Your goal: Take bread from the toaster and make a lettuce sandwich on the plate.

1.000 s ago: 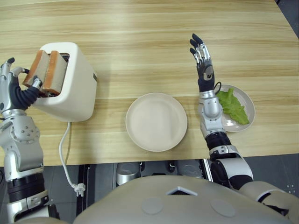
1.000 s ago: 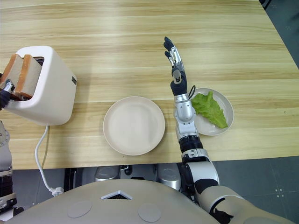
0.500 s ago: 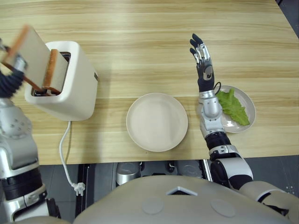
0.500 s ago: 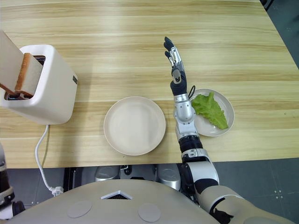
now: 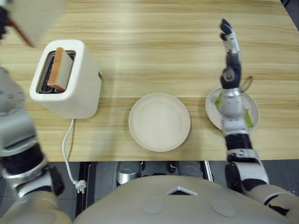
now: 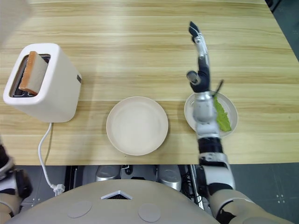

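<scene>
A white toaster point(image 5: 70, 88) stands at the table's left with one bread slice point(image 5: 60, 70) sticking out of its slot. High above it, at the far left, my left hand point(image 5: 3, 18) is shut on a second bread slice point(image 5: 33, 16), lifted clear of the toaster. The empty cream plate point(image 5: 159, 121) sits at the table's front centre. My right hand point(image 5: 229, 46) is raised with fingers straight and holds nothing. Its forearm covers most of the lettuce leaf point(image 6: 221, 117), which lies on a small plate point(image 6: 233, 127) at the right.
The toaster's white cord point(image 5: 65, 149) hangs over the front edge of the table. Bare wooden tabletop point(image 5: 149, 42) stretches behind the plates and between the toaster and my right hand.
My left hand has pulled one bread slice out of the toaster and carried it up and away to the left. My right arm has swung right, over the lettuce plate.
</scene>
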### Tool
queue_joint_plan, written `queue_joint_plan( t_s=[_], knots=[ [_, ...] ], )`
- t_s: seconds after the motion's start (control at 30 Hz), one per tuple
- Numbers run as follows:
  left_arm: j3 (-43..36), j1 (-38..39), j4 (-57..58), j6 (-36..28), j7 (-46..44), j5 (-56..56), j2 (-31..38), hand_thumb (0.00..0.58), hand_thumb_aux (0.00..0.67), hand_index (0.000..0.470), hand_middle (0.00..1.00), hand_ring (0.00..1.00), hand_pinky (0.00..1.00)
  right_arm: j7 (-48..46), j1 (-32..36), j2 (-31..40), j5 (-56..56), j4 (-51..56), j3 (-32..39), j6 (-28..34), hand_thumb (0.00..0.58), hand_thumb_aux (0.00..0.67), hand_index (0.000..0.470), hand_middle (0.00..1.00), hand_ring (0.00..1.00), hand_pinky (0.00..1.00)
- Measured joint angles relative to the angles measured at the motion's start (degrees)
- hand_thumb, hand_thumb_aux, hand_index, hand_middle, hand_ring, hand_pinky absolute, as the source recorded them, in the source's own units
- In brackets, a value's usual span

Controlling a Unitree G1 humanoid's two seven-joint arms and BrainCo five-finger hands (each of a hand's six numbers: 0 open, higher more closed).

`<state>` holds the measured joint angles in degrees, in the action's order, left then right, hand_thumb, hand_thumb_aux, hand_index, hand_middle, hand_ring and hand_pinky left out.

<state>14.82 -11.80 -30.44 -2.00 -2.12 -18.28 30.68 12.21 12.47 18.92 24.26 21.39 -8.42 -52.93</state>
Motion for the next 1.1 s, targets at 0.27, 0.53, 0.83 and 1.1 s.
queue_joint_plan(
  t_s=[0.27,0.53,0.83,1.1],
  knots=[
    [-21.6,6.5,3.8,-1.8,-15.7,12.2,-8.7,0.58,0.67,0.46,1.0,1.0,1.0,18.8,-7.0,16.5,13.3,10.3,-7.6,2.2,0.0,0.0,0.0,0.0,0.0,0.0],
    [-30.4,12.7,16.5,-0.3,-17.0,10.8,-13.6,0.58,0.67,0.46,1.0,1.0,1.0,29.2,-7.4,22.6,19.1,24.7,-0.3,4.3,0.0,0.0,0.0,0.0,0.0,0.0],
    [-33.1,13.6,24.3,3.7,-14.9,5.4,-13.8,0.58,0.67,0.46,1.0,1.0,1.0,33.8,-5.4,25.2,21.4,32.0,8.8,7.1,0.0,0.0,0.0,0.0,0.0,0.0],
    [-34.5,14.1,25.3,4.1,-14.4,-0.4,-11.3,0.548,0.512,0.352,1.0,1.0,1.0,34.3,-2.9,26.0,23.4,34.6,16.5,11.5,0.0,0.0,0.0,0.0,0.0,0.0]
  ],
)
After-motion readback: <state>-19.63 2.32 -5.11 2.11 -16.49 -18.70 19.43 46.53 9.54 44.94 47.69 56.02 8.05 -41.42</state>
